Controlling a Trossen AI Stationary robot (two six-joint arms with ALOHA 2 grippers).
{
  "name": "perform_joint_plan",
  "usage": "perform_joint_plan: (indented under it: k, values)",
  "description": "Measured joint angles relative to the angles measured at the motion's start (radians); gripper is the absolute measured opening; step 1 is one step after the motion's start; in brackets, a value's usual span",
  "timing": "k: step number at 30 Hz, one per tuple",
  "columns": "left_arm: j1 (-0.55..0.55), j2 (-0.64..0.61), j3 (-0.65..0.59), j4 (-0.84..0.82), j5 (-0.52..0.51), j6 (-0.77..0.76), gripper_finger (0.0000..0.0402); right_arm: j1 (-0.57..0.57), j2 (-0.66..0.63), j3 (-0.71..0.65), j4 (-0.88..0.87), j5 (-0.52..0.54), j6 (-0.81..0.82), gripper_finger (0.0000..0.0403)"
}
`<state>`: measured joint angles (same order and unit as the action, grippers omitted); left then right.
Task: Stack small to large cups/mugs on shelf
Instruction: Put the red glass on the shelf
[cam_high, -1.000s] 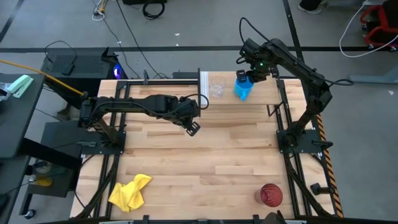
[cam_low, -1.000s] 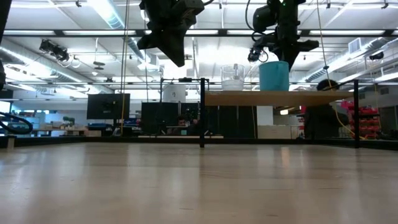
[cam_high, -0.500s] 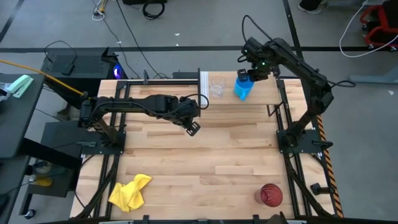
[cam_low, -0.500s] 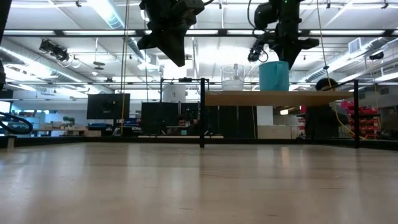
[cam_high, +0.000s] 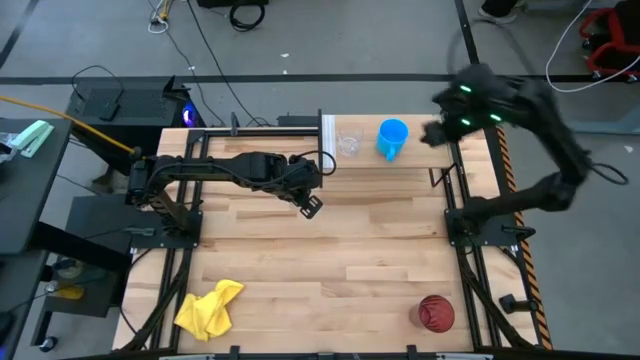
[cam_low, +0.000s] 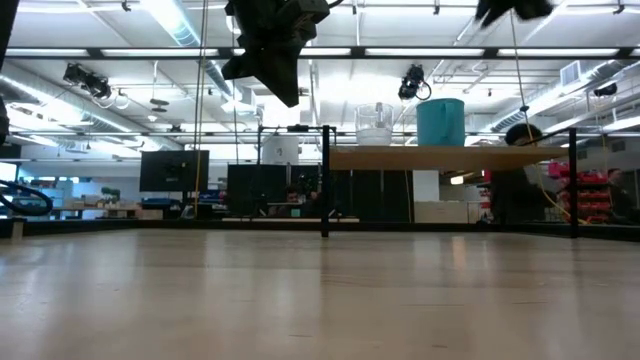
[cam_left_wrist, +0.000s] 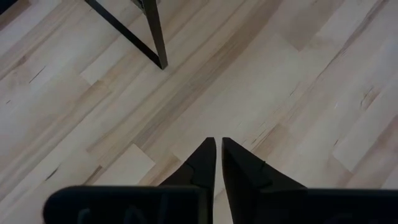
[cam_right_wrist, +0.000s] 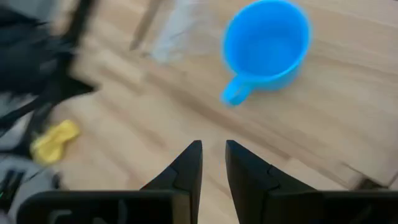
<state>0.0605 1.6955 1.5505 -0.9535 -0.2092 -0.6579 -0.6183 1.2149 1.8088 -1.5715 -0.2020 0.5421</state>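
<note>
The blue mug (cam_high: 392, 137) stands upright on the wooden shelf (cam_high: 424, 160), its handle toward the table's near side (cam_right_wrist: 232, 94). Left of it on the shelf stands the clear cup (cam_high: 348, 141). The dark red tumbler (cam_high: 436, 313) stands on the table near the front right corner. My right gripper (cam_high: 432, 134) hangs open in the air to the right of the mug, above the shelf's right end, and touches nothing (cam_right_wrist: 213, 149). My left gripper (cam_high: 310, 203) is shut and empty, high above the table's middle in front of the shelf (cam_left_wrist: 219, 146).
A yellow cloth (cam_high: 208, 308) lies crumpled near the table's front left corner. A thin black shelf upright (cam_left_wrist: 155, 37) stands just beyond my left gripper. The shelf board sits raised above the tabletop on its uprights (cam_low: 326, 180). Bare planks lie between the shelf and the front edge.
My right gripper has drawn away from the blue mug, rising quickly and swinging toward the table's right edge while turning. The mug stays upright on the shelf beside the clear cup.
</note>
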Motion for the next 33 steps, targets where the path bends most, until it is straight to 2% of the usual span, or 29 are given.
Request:
perform_joint_plan:
  k: [3,8,12,17,23,29,33]
  values:
    - [0.0,0.0,0.0,0.0,0.0,0.0,0.003,0.114,-0.117,0.0,0.0,-0.008,0.045,0.0078]
    - [0.0,0.0,0.0,0.0,0.0,0.0,0.0035,0.316,-0.283,0.0,0.0,-0.055,0.285,0.0078]
    - [0.0,0.0,0.0,0.0,0.0,0.0,0.0038,0.421,-0.374,-0.001,0.0,-0.067,0.43,0.0076]
    - [0.0,0.0,0.0,0.0,0.0,-0.01,0.0033,0.437,-0.457,-0.06,-0.001,-0.066,0.422,0.0065]
    - [0.0,0.0,0.0,0.0,0.0,-0.015,0.0028,0.437,-0.527,-0.239,0.0,-0.075,0.362,0.0052]
    - [0.0,0.0,0.0,0.0,0.0,-0.033,0.0038,0.437,-0.58,-0.489,-0.001,-0.279,0.431,0.0052]
    - [0.0,0.0,0.0,0.0,0.0,-0.037,0.0037,0.437,-0.604,-0.587,0.0,-0.305,0.451,0.0051]
